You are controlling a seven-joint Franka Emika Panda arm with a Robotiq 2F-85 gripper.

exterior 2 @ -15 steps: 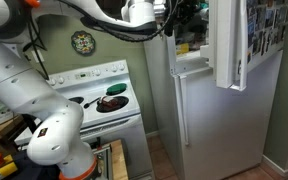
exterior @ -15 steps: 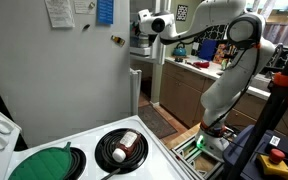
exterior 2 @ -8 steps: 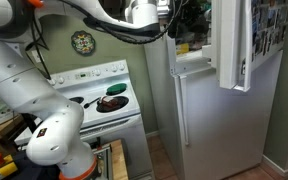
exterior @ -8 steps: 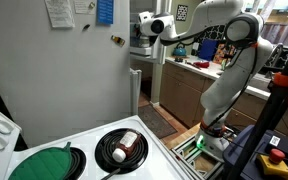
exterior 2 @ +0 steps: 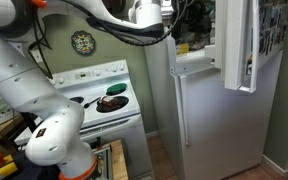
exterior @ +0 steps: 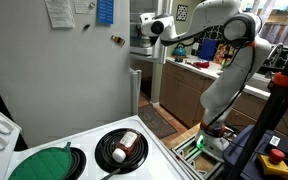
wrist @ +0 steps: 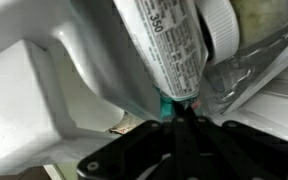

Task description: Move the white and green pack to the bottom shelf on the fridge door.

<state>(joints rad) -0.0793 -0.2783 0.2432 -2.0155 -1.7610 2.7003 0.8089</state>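
Door shelf (wrist: 44,90) holds pack (wrist: 169,45), probably jar (wrist: 224,28).

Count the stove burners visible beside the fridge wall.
2 in an exterior view: one under the green cover, one under the bottle next to it. More may lie outside the frame.

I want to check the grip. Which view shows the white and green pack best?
The wrist view: the white and green pack is close up, its green end in the shut gripper. In both exterior views the pack is hidden; only the arm reaching to the fridge shows.
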